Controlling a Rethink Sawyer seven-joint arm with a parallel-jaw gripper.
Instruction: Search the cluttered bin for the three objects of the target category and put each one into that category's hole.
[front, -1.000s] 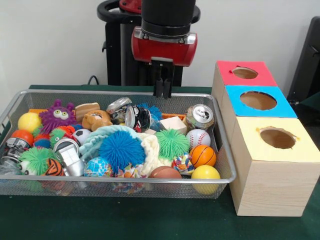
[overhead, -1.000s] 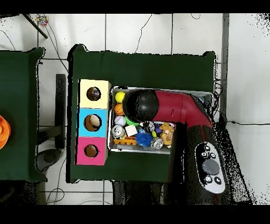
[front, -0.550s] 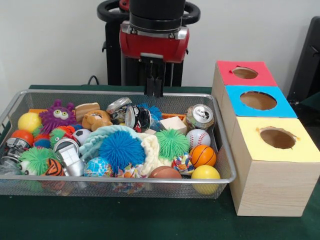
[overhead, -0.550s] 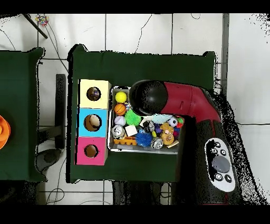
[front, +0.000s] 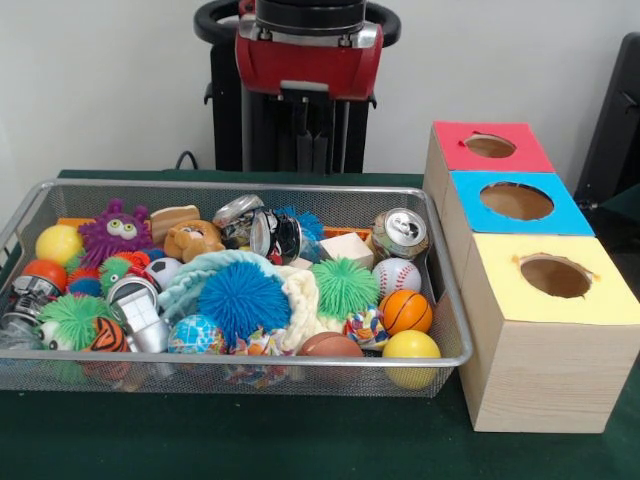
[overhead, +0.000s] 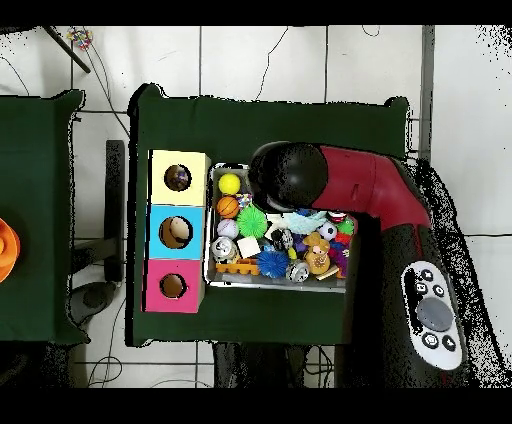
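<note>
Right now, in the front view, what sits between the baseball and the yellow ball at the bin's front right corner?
In the front view, a mini basketball sits between the baseball and the yellow ball, touching or nearly touching both.

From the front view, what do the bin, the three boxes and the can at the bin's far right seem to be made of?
The bin looks like silvery wire mesh: the toys show through its walls. The boxes look like pale bare wood with visible grain, their tops covered red, blue and yellow, perhaps with paper or paint. The can looks like shiny, dented metal with a pull-tab top.
</note>
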